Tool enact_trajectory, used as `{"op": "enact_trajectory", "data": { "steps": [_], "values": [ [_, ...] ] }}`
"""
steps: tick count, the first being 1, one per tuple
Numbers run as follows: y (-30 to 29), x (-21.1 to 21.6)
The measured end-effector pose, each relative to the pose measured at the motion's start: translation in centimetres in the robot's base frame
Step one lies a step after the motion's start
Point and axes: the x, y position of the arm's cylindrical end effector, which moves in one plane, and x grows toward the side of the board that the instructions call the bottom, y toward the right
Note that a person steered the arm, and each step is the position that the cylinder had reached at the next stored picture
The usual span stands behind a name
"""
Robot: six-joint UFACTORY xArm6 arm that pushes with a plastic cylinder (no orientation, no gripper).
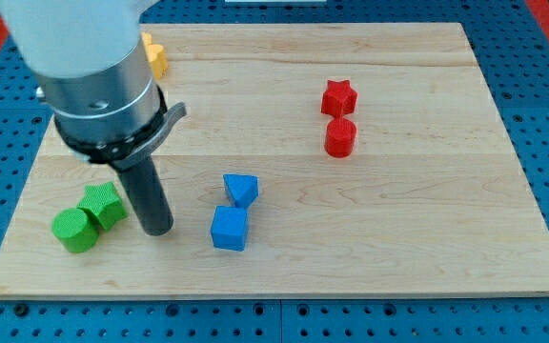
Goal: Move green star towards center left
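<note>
The green star [102,204] lies near the view's lower left on the wooden board [398,238]. A green cylinder [73,230] touches it on its lower left. My tip [158,230] rests on the board just right of the green star, a small gap from it. The rod rises from there into the grey arm body, which covers the view's upper left.
A blue triangular block [241,189] and a blue cube [230,229] sit right of my tip. A red star [338,97] and a red cylinder [340,137] sit at the upper right. A yellow block [154,55] shows partly behind the arm.
</note>
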Motion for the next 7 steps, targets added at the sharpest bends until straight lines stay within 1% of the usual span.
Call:
{"op": "enact_trajectory", "data": {
  "steps": [1,2,4,5,7],
  "values": [
    [-2.3,0.1],
    [-4.6,-1.0],
    [-10.2,-4.7],
    [-10.4,-5.0],
    [-17.0,-4.9]
  ]
}}
